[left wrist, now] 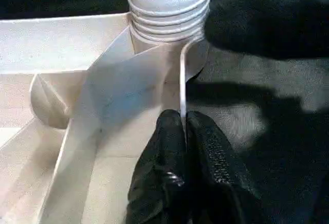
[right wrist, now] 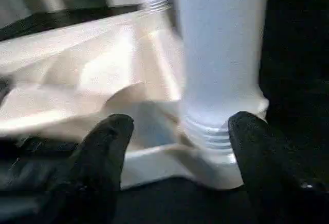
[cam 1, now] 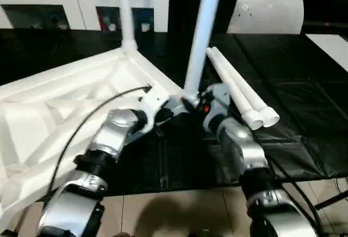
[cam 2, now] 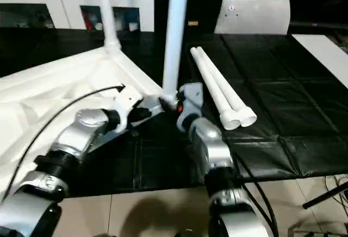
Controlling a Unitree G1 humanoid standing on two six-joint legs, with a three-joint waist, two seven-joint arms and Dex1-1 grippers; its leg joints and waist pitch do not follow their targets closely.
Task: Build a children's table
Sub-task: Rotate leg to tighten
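Centrally, the left gripper (left wrist: pixel 185 126) pinches the tabletop (cam 1: pixel 65 101) rim, probably steadying it. The right gripper (right wrist: pixel 180 131) stands open around the near leg (cam 1: pixel 202 30) at its corner socket, while two spare legs (cam 1: pixel 239 93) lie right of centre.

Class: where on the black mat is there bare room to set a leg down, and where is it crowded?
Free: mat right of the two loose legs, and the strip between the forearms. Crowded: the tabletop corner, where both grippers flank the upright leg.
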